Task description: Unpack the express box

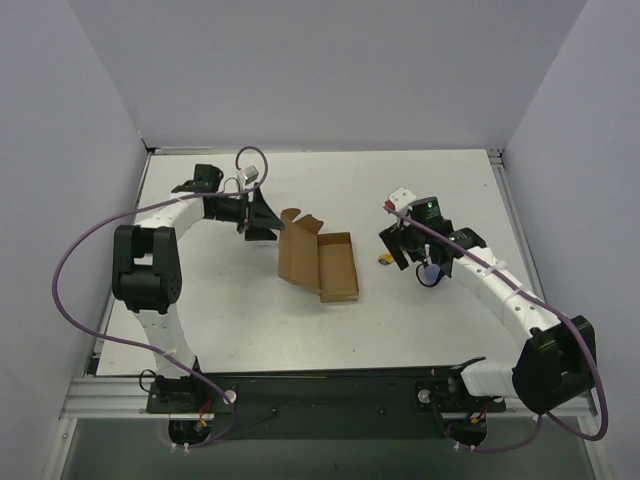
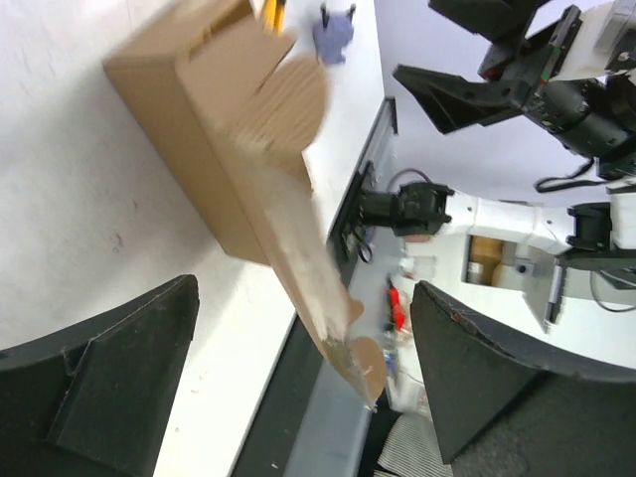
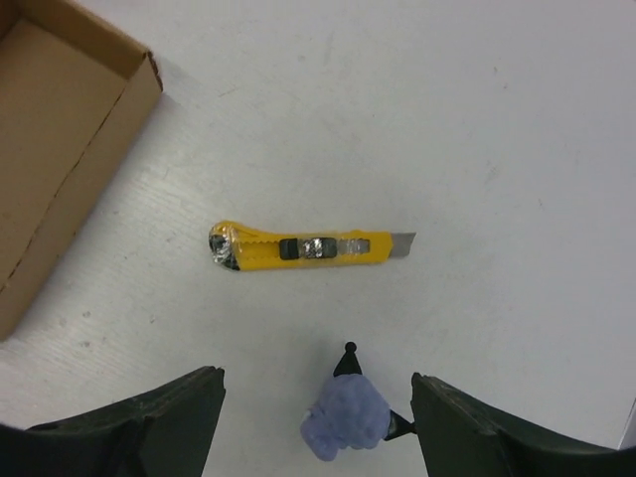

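Smooth white counter (image 1: pixel 400 190), open cardboard box (image 1: pixel 325 265)
Matte brown oblong box, flaps up, mid-counter by the spread left hand (image 2: pixel 303 293); slim yellow plastic knife (image 3: pixel 303 246) and lumpy purple blob (image 3: pixel 345 417), perhaps putty, below the spread, empty right hand (image 3: pixel 313 397).

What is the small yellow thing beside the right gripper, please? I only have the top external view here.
Observer: A yellow utility knife, lying flat on the table, with a short bit of blade showing.
Operator: Is the right gripper holding it?
Observer: No. The right gripper is open, and the knife lies free ahead of its fingers.
Operator: And the bluish blob nearby?
Observer: A lumpy purple-blue object with a black tip, seen between the fingers; I cannot identify it.
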`<state>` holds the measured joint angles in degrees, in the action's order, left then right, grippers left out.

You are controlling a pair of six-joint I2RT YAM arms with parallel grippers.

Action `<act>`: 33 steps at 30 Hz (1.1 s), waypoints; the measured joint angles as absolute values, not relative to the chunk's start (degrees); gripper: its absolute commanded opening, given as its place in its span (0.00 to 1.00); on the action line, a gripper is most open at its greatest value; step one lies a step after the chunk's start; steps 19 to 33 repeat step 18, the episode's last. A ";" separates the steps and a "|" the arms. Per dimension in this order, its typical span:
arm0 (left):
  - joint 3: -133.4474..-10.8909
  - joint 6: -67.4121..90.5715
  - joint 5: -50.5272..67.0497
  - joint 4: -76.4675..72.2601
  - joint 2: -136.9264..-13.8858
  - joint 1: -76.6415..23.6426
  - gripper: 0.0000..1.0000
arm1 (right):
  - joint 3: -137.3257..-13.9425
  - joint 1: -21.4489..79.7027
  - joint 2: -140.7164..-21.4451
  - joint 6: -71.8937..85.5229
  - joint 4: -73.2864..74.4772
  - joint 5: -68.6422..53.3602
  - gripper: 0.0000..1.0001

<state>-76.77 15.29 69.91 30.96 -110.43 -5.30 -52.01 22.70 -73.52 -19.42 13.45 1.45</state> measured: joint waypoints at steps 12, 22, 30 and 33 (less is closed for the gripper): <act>-102.91 0.32 61.25 44.75 -111.46 3.46 0.97 | -79.31 23.55 -80.79 -7.20 27.88 17.26 0.89; -108.05 -1.30 51.48 45.25 -111.50 9.41 0.98 | -80.29 20.05 -80.79 -4.93 30.81 18.74 0.90; -108.05 -1.30 51.48 45.25 -111.50 9.41 0.98 | -80.29 20.05 -80.79 -4.93 30.81 18.74 0.90; -108.05 -1.30 51.48 45.25 -111.50 9.41 0.98 | -80.29 20.05 -80.79 -4.93 30.81 18.74 0.90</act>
